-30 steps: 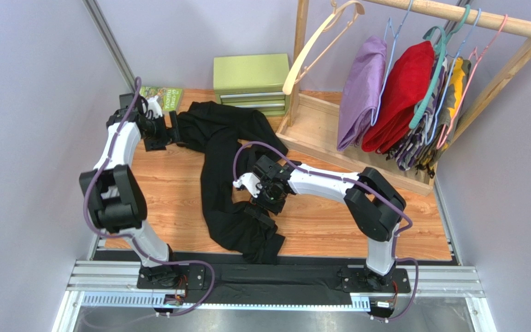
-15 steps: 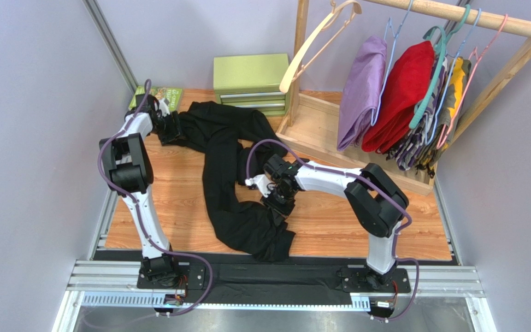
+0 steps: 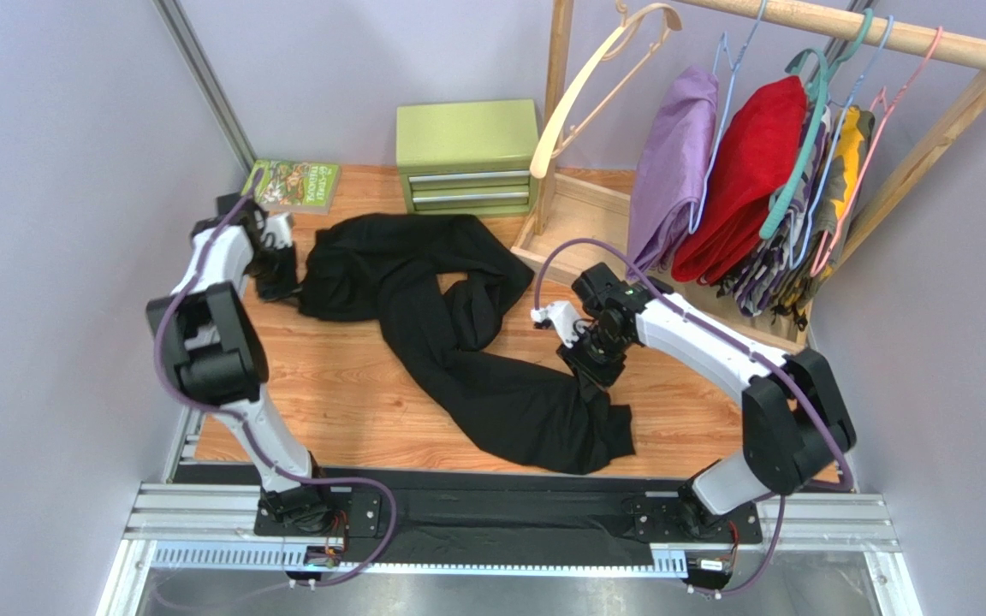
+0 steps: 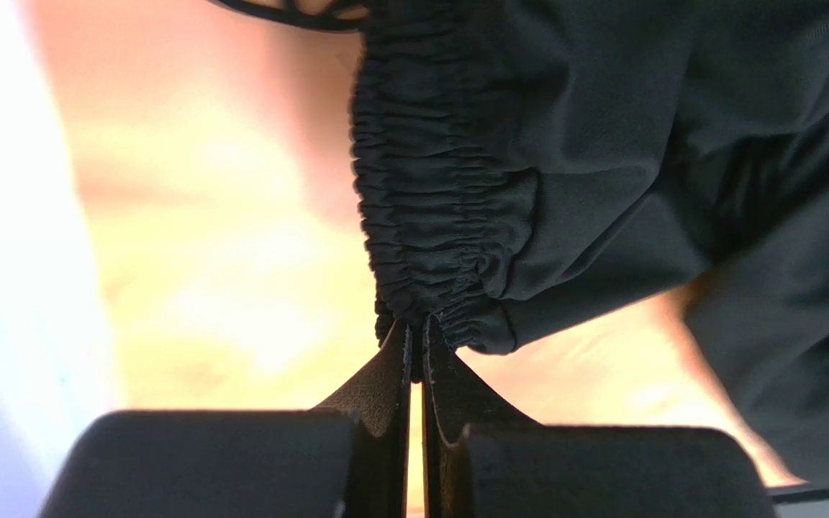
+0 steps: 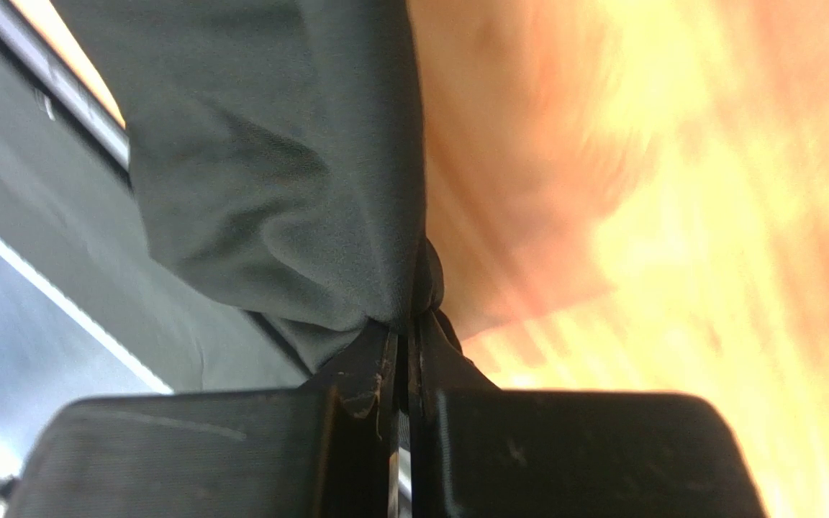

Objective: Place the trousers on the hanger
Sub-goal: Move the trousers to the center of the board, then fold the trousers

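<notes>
Trousers: black and limp, sprawled in a bent band over the wooden tabletop, from the far left corner to the near edge right of the middle.
Left gripper: fingers pressed together, pinching the edge of the trousers' elastic-gathered band at the far left of the table.
Right gripper: jaws closed on a fold of the black cloth, right of the table's middle, where the cloth runs down to its near end.
Hanger: pale wood, hooked at the left end of the wooden rack's rail, hanging tilted, well apart from the trousers.
Rack load: purple garment and red garment on thin hangers, more cloth bunched to their right.
Drawer box: green, at the far edge, just behind the trousers.
Book: green cover, lying near the left gripper; its print is too small to read.
</notes>
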Tool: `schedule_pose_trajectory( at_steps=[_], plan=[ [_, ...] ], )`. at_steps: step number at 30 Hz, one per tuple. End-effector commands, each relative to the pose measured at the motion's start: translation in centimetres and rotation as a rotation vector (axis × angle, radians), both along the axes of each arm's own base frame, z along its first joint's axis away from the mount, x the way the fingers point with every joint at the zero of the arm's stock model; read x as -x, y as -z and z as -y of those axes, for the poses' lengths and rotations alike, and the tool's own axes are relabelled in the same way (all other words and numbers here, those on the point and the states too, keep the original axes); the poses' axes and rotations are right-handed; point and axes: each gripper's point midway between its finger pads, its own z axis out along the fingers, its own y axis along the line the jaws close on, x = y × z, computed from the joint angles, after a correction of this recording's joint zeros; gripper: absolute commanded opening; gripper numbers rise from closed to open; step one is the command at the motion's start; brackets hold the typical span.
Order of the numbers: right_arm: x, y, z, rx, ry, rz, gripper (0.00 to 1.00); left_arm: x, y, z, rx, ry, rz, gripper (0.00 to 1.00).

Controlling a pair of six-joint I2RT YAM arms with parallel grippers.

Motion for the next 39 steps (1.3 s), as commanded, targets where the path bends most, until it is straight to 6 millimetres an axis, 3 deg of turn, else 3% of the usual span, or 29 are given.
schedule_pose_trajectory(
  at_steps=[1, 3, 6, 7, 8, 10, 12, 14, 17, 22, 26, 28, 29, 30, 31, 32, 33, 34, 36, 37, 39],
  plan=[
    [0.6, -1.5, 1.7, 0.026, -0.069, 0.019, 0.0, 9.4, -3.1, -6.7, -0.194, 0.096, -0.126, 0.0],
    [0.1, -1.5, 1.6, 0.035, -0.083, 0.018, 0.02, 11.2, -3.6, -9.1, -0.245, 0.07, -0.139, 0.0],
    [-1.6, -1.8, 0.2, 0.011, -0.095, 0.03, 0.45, 12.1, -4.0, -9.7, -0.252, 0.095, -0.132, 0.0],
    [-3.1, -3.1, -1.0, -0.023, -0.074, 0.063, 0.69, 12.1, -3.9, -9.5, -0.245, 0.105, -0.128, 0.0],
    [-3.8, -3.6, -1.8, -0.045, -0.062, 0.071, 0.76, 12.0, -3.7, -9.0, -0.221, 0.109, -0.117, 0.0],
    [-5.4, -4.6, -3.7, -0.101, -0.028, 0.074, 0.83, 12.1, -3.6, -8.3, -0.188, 0.117, -0.116, 0.0],
    [-7.5, -6.7, -6.1, -0.193, 0.024, 0.112, 0.85, 12.2, -3.4, -8.1, -0.171, 0.116, -0.124, 0.0],
    [-9.2, -7.8, -8.3, -0.269, 0.068, 0.136, 0.98, 12.2, -3.2, -8.0, -0.164, 0.116, -0.126, 0.0],
    [-10.3, -7.7, -11.5, -0.344, 0.054, 0.145, 1.0, 11.8, -3.4, -7.7, -0.143, 0.109, -0.109, 0.0],
    [-12.1, -6.4, -16.5, -0.355, 0.008, 0.183, 1.0, 11.6, -3.5, -7.1, -0.099, 0.107, -0.113, 0.0],
    [-13.3, -3.2, -19.4, -0.328, 0.006, 0.172, 1.0, 11.5, -3.4, -7.0, -0.09, 0.112, -0.113, 0.0],
    [-14.1, -2.7, -19.8, -0.312, 0.01, 0.177, 0.89, 11.5, -3.2, -7.1, -0.093, 0.113, -0.12, 0.0],
    [-14.4, -1.9, -19.2, -0.271, 0.023, 0.181, 0.77, 11.6, -3.1, -7.2, -0.095, 0.112, -0.127, 0.0],
    [-14.5, -2.1, -18.8, -0.261, 0.02, 0.193, 0.48, 11.6, -3.0, -7.4, -0.102, 0.116, -0.129, 0.0],
    [-14.9, -2.0, -17.7, -0.246, 0.018, 0.199, 0.34, 11.6, -3.0, -7.5, -0.11, 0.117, -0.134, 0.0],
    [-14.8, -2.3, -16.8, -0.236, 0.027, 0.202, 0.15, 11.7, -3.0, -7.8, -0.128, 0.119, -0.139, 0.0],
    [-15.1, -4.0, -15.6, -0.24, 0.047, 0.237, 0.0, 11.7, -3.0, -8.1, -0.14, 0.123, -0.137, 0.0],
    [-15.8, -4.9, -13.7, -0.234, 0.079, 0.257, 0.0, 11.6, -3.1, -8.3, -0.149, 0.123, -0.134, 0.0],
    [-15.3, -4.9, -10.1, -0.167, 0.099, 0.27, 0.0, 11.5, -3.5, -8.4, -0.16, 0.126, -0.124, 0.0],
    [-15.7, -7.1, -7.6, -0.166, 0.134, 0.325, 0.0, 11.4, -3.7, -8.4, -0.163, 0.127, -0.114, 0.0],
    [-15.4, -7.3, -3.4, -0.074, 0.152, 0.374, 0.0, 11.0, -4.4, -8.5, -0.174, 0.126, -0.087, 0.0]
  ],
)
